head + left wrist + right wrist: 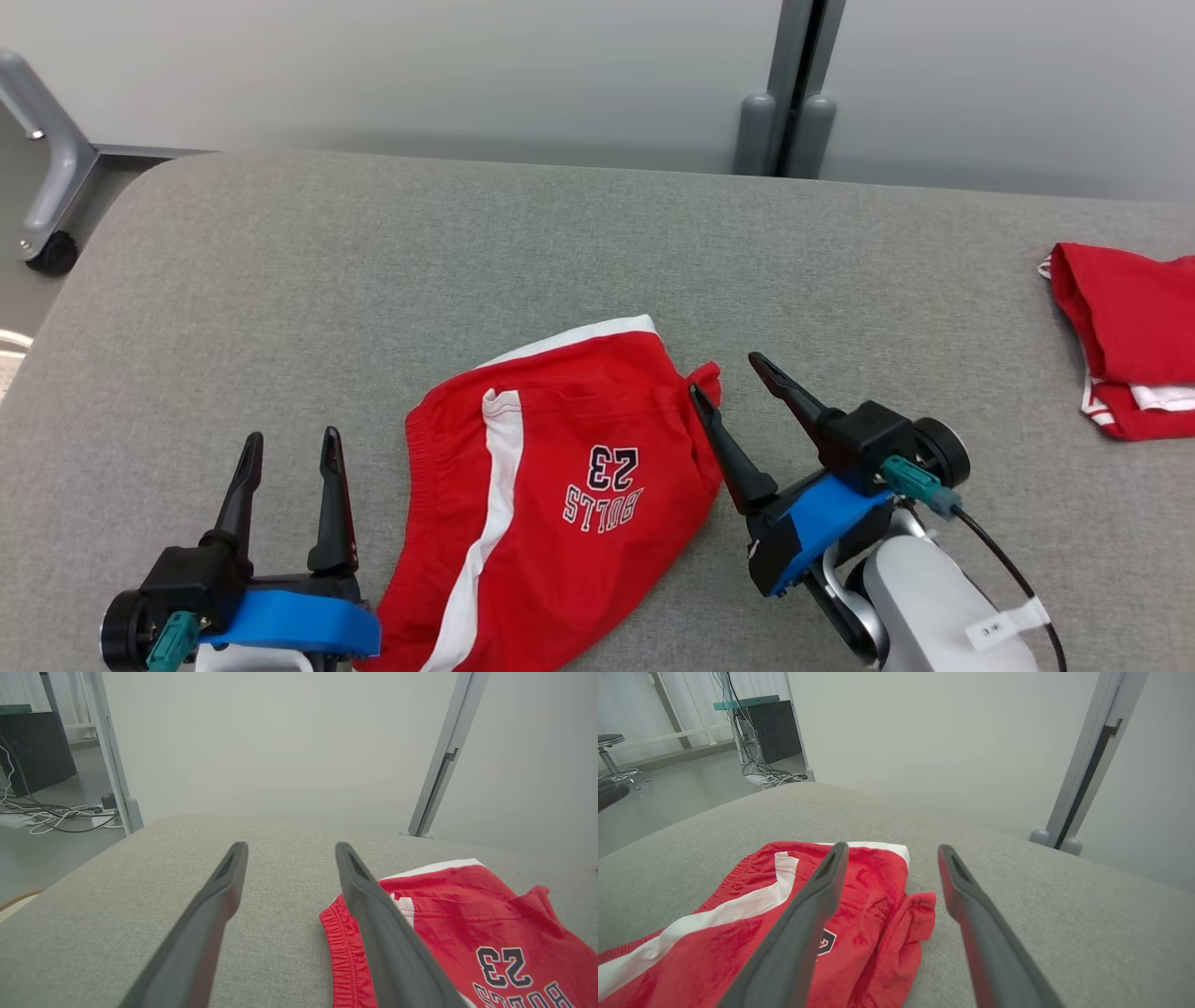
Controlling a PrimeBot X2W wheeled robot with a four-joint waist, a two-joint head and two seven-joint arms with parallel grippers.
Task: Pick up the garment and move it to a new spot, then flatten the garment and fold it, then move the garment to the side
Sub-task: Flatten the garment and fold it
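Grey desk (280, 280) carries red shorts (560, 485) near its front edge, long axis running front to back. Right gripper (725, 375), jaws apart, is nearer, at their right edge. Left gripper (291, 441), also spread and empty, stands off their left side.

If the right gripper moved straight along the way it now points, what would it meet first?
Height unclear, so it can't be told whether it would meet the red basketball shorts or grey fabric tabletop, or pass above both towards the pale wall panel behind the table.

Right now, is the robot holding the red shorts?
No, both the left gripper and right gripper stand open beside the red shorts, gripping nothing.
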